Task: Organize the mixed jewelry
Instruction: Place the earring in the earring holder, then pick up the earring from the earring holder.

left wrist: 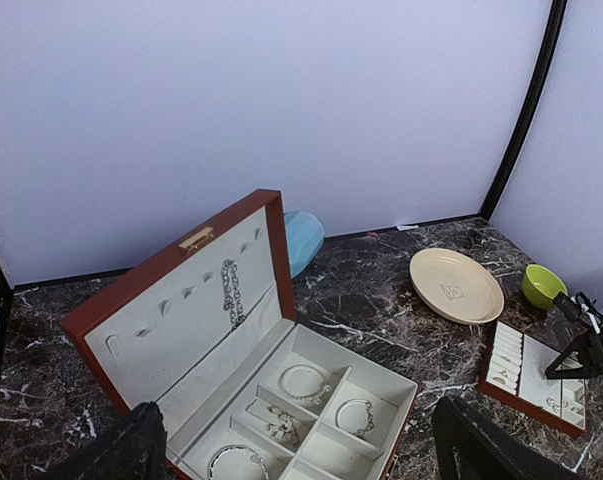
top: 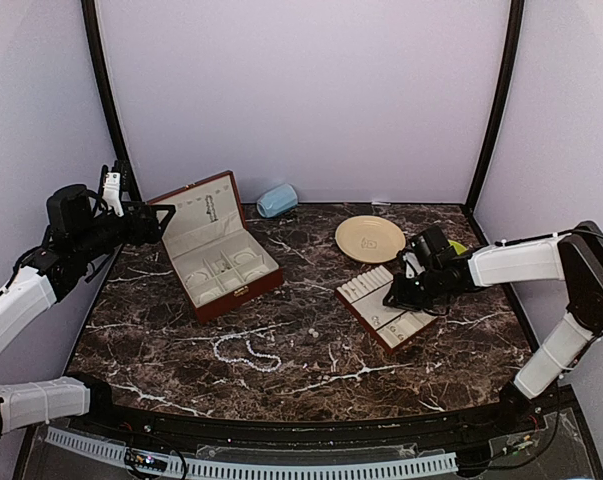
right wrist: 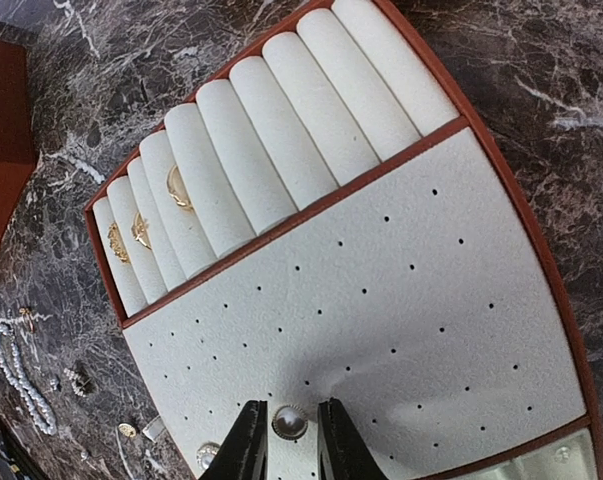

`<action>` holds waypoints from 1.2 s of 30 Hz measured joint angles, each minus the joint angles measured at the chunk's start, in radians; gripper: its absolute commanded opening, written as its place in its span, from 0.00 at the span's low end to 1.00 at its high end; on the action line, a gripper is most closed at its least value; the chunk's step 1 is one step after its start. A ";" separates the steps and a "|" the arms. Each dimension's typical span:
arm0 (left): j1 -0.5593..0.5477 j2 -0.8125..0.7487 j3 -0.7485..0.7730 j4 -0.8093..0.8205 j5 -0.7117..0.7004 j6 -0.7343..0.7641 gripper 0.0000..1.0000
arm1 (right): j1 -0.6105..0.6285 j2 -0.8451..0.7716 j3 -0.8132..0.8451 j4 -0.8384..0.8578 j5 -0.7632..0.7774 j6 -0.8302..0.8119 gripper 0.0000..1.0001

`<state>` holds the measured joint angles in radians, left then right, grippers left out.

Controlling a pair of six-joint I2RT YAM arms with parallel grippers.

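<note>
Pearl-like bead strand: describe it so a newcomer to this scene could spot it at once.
On the dark marble table, find the open red-brown box with cream lining, left of centre. In front of it, toward the near edge, a long thin strand of small white beads lies loosely curled. The tiny silvery pieces nearby are single specks; it alone is a beaded line.

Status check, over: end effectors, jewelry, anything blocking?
Left end effector open, hovering by box lid. Right end effector straddling silver stud on tray panel; grip unclear. Pearl strand loose on table. Nothing blocking seen.
</note>
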<state>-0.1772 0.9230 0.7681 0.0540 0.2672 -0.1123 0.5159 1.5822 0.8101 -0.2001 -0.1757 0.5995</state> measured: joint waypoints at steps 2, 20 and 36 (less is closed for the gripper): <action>0.000 0.000 0.000 0.000 0.000 0.000 0.95 | 0.000 0.003 0.000 0.006 0.000 0.000 0.18; 0.000 0.000 0.000 0.000 0.000 0.000 0.95 | 0.026 0.010 0.017 -0.017 0.061 -0.028 0.17; 0.000 -0.003 0.000 0.000 0.000 0.000 0.96 | 0.089 0.045 0.085 -0.105 0.173 -0.064 0.16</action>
<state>-0.1772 0.9195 0.7681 0.0540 0.2672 -0.1123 0.6044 1.6272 0.8955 -0.3050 -0.0029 0.5350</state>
